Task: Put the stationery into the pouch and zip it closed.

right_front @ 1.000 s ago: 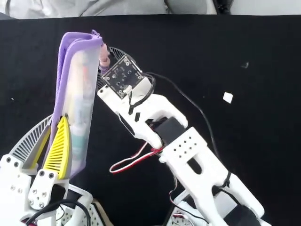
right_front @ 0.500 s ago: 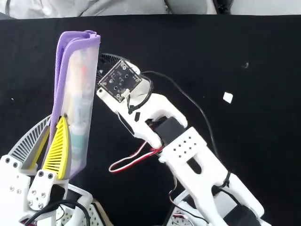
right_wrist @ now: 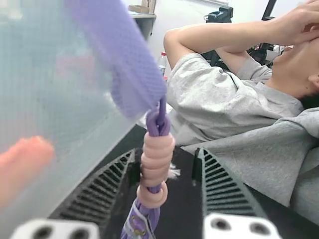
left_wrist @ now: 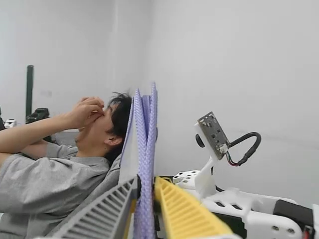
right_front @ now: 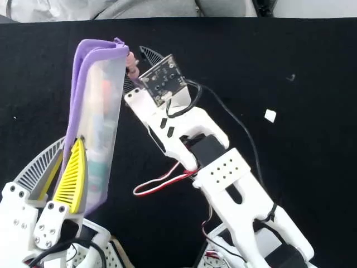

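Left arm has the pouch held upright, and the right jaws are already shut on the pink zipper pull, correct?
Not quite. The right gripper is open: in the right wrist view the pink zipper pull hangs between its jaws, which stand apart on either side of it. The left gripper does hold the pouch upright.

On the pouch (right_front: 95,123), you see red, orange and teal shapes through its clear wall, too smeared to name. Its lower end sits partly hidden behind the yellow finger (right_front: 71,178) of the left gripper (right_front: 72,144). In the high view, the tips of the right gripper (right_wrist: 164,154) show past its own wrist board (right_front: 163,79). On the zip pull (right_wrist: 155,169), the bottom tag runs off the right wrist view's edge. You can't tell how far the zip is shut. 1 white scrap (right_front: 270,115) on the table (right_front: 312,67): too small to identify.
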Motion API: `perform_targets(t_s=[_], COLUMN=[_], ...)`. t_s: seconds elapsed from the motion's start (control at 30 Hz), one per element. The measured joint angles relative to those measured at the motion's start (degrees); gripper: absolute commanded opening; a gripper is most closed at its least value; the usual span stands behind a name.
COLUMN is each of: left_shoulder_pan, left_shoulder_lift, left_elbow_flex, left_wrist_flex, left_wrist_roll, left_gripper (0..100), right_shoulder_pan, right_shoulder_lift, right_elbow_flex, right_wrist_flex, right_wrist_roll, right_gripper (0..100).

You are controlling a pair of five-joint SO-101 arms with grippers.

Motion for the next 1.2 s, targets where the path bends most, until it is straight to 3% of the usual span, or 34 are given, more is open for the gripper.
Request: perform_targets(t_s=[0.17,0.47,0.73,0.97,1.2], left_shoulder_pan=[4.57,5.27,5.27,5.27,5.27], left_shoulder_lift=[0.00,0.00,0.00,0.00,0.00], left_elbow_flex=[-0.09,-0.09,-0.09,0.00,0.09], left_wrist_flex=[-0.18,-0.18,-0.18,-0.09,0.00], left_wrist_roll=[0.18,0.35,0.35,0.35,0.26], left_gripper=[3,3,3,3,3], right_shoulder_pan=[0.09,0.09,0.09,0.44,0.70], right_shoulder_lift=[1.14,5.45,5.45,5.45,5.36], right_elbow_flex=[0.00,-0.79,-0.79,-0.79,0.26], right_wrist_flex=[-3.43,-5.80,-5.80,-5.36,-2.90], right_wrist_roll=[-0.18,-0.35,-0.09,8.53,11.78], right_gripper=[18.5,18.1,2.7,1.1,1.1])
